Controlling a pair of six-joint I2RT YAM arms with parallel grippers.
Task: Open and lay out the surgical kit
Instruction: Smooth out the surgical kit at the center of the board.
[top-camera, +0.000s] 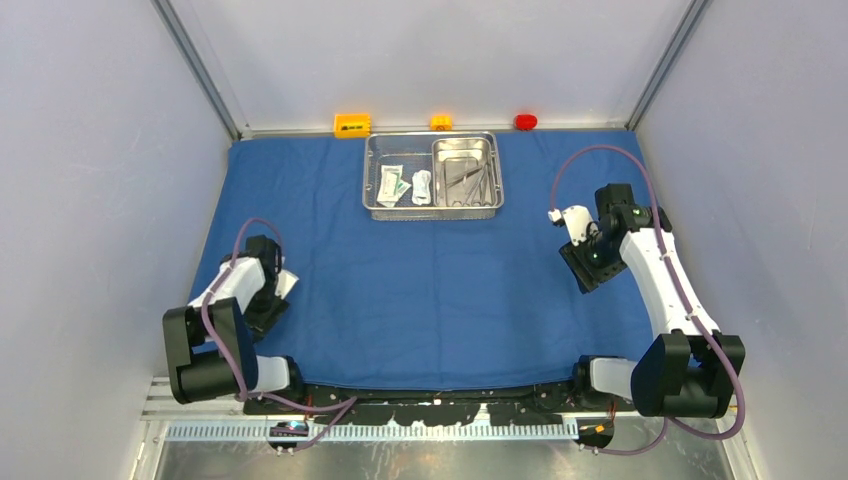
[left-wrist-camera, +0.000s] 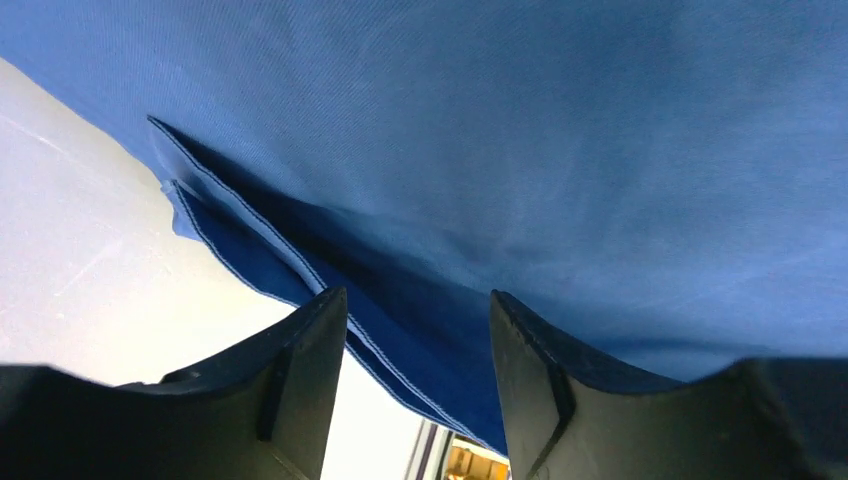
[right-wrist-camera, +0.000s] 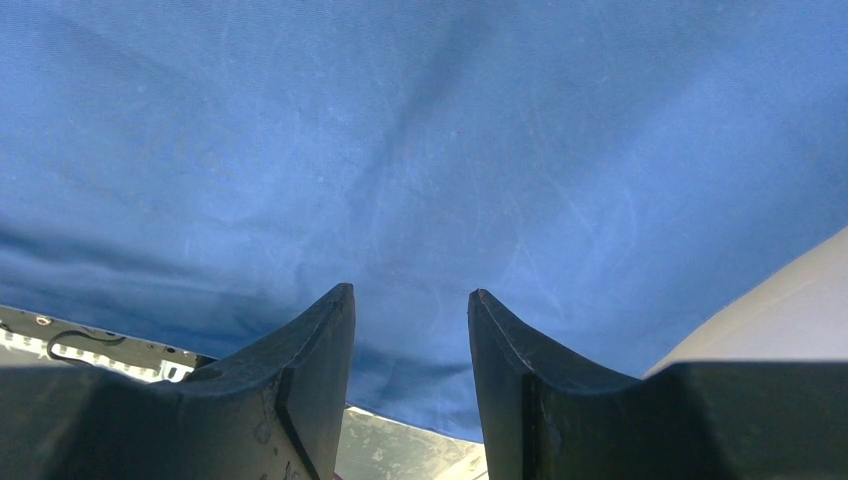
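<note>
The mesh tray (top-camera: 400, 150), long axis left to right, is resting at the far centre of the blue cloth (top-camera: 430, 300), nearer the right pincer (right-wrist-camera: 410, 300) than the left pincer (left-wrist-camera: 418, 300), both being held open, empty.

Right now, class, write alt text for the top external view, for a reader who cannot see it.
A blue cloth lies spread flat, with a steel mesh tray at its far edge holding white-green packets and a smaller pan. The left arm and right arm flank it.
</note>
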